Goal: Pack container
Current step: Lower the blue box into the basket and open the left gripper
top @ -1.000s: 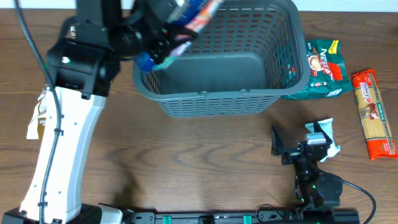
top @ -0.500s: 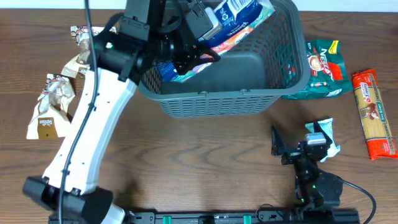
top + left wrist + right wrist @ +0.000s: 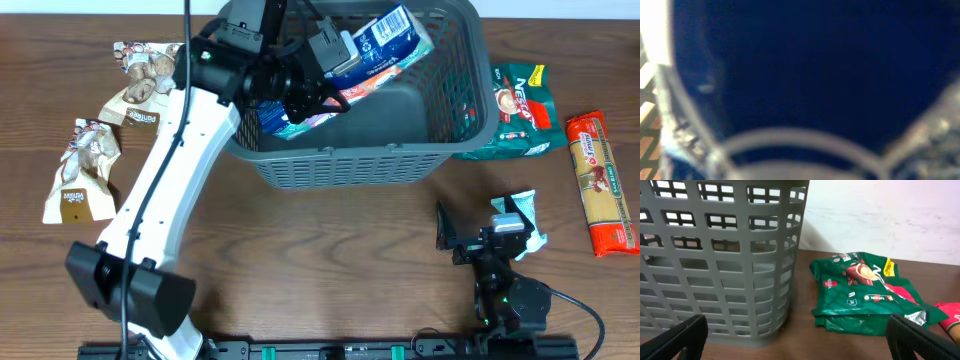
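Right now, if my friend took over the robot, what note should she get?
Left gripper: shut on the blue packet, tilted over the basket, not yet let go.
Right gripper: open, holding nothing, by a small white packet.
Outside the basket: green coffee bag and red pasta packet on the right arm's side, brown snack packets on the left arm's.
To do: drop the blue packet, then pack the rest.

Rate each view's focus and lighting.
Left wrist: badly blurred, a blue packet fills the frame, with bright glare at upper left. Right wrist: sharp on the basket and green packet. Overhead: sharp, evenly lit, faint shadows on the table.
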You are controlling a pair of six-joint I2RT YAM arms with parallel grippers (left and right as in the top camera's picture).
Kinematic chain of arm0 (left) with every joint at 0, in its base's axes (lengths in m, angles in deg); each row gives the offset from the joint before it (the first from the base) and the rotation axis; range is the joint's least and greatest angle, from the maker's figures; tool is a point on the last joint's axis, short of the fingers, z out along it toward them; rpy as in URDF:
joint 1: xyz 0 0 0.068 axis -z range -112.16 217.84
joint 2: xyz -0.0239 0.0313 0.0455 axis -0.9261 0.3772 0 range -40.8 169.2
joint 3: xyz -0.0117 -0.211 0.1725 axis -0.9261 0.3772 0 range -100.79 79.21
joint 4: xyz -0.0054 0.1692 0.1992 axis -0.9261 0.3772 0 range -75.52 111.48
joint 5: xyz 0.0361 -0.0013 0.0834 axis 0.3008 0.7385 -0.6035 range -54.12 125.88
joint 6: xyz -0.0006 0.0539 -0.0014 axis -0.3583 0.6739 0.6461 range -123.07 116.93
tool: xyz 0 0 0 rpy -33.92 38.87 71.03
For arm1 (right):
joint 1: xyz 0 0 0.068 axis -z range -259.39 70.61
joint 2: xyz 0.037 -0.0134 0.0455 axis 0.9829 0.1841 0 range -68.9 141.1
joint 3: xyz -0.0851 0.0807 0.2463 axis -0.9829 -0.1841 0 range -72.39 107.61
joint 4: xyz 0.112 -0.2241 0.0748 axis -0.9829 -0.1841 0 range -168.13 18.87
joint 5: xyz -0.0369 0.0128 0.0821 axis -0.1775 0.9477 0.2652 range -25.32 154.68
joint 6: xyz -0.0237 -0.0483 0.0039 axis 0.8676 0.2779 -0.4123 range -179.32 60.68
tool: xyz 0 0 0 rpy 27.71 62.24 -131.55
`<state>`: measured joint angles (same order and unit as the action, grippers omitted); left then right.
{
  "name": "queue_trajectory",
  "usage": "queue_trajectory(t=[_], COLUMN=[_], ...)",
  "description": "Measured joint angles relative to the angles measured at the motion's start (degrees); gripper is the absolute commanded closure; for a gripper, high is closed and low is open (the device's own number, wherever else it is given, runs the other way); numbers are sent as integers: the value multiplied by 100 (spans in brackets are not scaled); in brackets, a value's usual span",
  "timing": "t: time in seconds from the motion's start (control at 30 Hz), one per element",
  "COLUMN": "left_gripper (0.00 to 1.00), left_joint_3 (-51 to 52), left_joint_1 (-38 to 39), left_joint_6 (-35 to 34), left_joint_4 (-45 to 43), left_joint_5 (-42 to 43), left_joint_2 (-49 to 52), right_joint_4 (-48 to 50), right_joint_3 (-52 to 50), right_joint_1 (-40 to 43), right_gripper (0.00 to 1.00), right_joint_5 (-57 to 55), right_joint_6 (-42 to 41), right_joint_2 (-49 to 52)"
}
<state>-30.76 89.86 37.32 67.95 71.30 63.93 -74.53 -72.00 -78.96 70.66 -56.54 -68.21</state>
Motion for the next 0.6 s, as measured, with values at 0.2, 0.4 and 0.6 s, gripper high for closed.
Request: queue_trajectory(t=[0.2, 0.4, 0.6], left_gripper=[94, 94, 94], left_joint_3=[0, 0, 0], left_joint_1=[0, 2, 61], left_joint_6=[83, 151, 363], left_joint_4=[15, 129, 608], left_joint_5=[-96, -116, -138], left_joint_2=[352, 765, 1064], right_joint_4=[0, 0, 0], right_joint_3=[2, 2, 2], right_joint_1=[0, 0, 0], right_gripper=[1, 1, 1], right_joint_5=[-2, 0, -2], right_joint_6=[-2, -2, 0], right_joint_2=[0, 0, 0])
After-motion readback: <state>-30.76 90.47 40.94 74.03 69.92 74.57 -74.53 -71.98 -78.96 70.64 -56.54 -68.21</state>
